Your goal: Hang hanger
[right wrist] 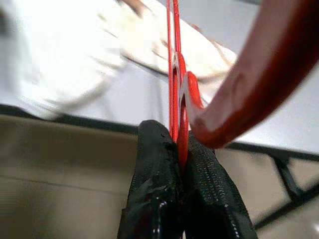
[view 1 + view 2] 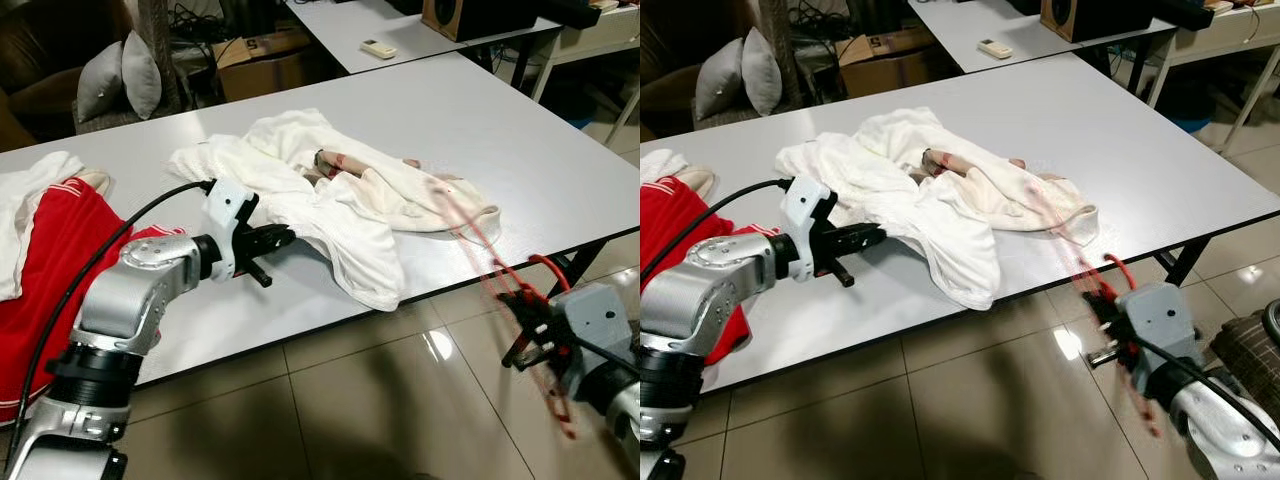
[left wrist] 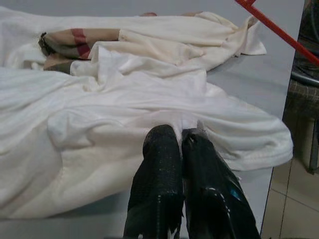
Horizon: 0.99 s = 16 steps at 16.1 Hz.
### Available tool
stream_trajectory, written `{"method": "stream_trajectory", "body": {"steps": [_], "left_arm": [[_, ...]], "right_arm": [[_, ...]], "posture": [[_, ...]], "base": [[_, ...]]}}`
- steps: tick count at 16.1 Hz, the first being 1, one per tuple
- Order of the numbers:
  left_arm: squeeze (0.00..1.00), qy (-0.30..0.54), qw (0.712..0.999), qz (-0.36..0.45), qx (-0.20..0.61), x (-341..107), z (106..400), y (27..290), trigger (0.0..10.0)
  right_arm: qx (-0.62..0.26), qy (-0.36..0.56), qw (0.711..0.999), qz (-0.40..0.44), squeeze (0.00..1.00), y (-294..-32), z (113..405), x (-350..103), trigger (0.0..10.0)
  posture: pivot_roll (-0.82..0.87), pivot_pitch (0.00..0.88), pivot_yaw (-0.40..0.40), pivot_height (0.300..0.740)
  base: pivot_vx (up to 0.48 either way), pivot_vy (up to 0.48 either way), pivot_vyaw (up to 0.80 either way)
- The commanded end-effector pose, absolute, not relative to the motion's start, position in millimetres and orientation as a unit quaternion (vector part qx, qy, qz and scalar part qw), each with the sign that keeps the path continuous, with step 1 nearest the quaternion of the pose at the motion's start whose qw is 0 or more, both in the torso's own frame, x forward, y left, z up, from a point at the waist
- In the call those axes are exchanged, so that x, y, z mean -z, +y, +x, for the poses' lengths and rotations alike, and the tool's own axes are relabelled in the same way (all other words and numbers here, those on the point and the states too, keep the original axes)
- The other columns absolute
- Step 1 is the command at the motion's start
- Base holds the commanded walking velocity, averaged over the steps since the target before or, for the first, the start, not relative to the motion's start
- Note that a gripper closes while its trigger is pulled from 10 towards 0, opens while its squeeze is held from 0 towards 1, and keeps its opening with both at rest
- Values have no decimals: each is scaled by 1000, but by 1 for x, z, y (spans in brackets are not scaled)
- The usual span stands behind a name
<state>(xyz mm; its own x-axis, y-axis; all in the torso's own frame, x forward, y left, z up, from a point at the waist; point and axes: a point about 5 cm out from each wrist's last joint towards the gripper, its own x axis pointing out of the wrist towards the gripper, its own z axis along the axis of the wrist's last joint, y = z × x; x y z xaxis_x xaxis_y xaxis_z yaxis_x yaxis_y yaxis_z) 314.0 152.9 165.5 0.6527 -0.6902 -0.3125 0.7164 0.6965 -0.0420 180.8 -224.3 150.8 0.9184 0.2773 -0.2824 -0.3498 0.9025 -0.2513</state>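
A red hanger (image 2: 500,285), blurred by motion, slants from over the table's front right edge down toward the floor. My right gripper (image 2: 535,335) is shut on it off the table's front right corner; in the right wrist view its fingers (image 1: 154,164) clamp the thin red bar (image 1: 174,59). A crumpled white garment (image 2: 340,190) with a striped collar lies mid-table. My left gripper (image 2: 285,237) is well above the table at the garment's left edge, shut and empty.
The grey table (image 2: 500,110) drops off at its front edge to a tiled floor (image 2: 350,400). A red garment (image 2: 60,240) and white cloth (image 2: 30,180) lie at the left end. Behind stand a second table with a remote (image 2: 378,47), grey pillows (image 2: 125,75) and a cardboard box (image 2: 265,60).
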Motion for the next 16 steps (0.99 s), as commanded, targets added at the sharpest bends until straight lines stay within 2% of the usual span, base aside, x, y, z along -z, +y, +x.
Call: {"method": "stream_trajectory", "body": {"steps": [1, 2, 3, 4, 5, 9, 10, 12, 16], "left_arm": [[0, 140, 914, 67, 375, -164, 313, 153, 0], [0, 135, 914, 91, 371, -163, 312, 153, 3725], [0, 126, 909, 180, 354, -154, 312, 157, 10000], [725, 136, 888, 258, 354, -141, 309, 163, 10000], [1000, 142, 874, 290, 363, -134, 305, 167, 10000], [1000, 126, 860, 309, 387, -137, 299, 167, 10000], [1000, 90, 860, 277, 419, -144, 293, 155, 10000], [1000, 67, 855, 266, 441, -146, 292, 144, 10000], [1000, 41, 852, 285, 437, -136, 302, 127, 10000]], "right_arm": [[-200, 99, 964, -147, 0, -214, 178, -159, 10000], [-202, 100, 963, -146, 0, -213, 178, -158, 10000], [-202, 100, 964, -144, 0, -211, 179, -156, 10000], [-200, 100, 964, -142, 0, -208, 180, -153, 10000], [-199, 101, 965, -135, 0, -205, 181, -151, 10000], [-227, 113, 958, -136, 0, -198, 176, -149, 10000], [-219, 115, 960, -133, 0, -199, 175, -146, 10000], [-214, 112, 962, -129, 0, -196, 179, -145, 10000], [-223, 101, 960, -132, 0, -192, 186, -147, 10000]], "posture": [[-79, 0, 146, 740], [-79, 0, 146, 740], [-76, 0, 154, 740], [-78, 0, 156, 740], [-76, 0, 145, 740], [-73, 22, 146, 740], [-66, 11, 153, 740], [-60, 25, 138, 740], [-58, 20, 146, 740]], "base": [[0, 0, 0], [0, 0, 0], [0, 0, 0], [0, 0, 0], [0, 0, 0], [0, 0, 0], [0, 0, 0], [0, 0, 0], [0, 0, 0]]}}
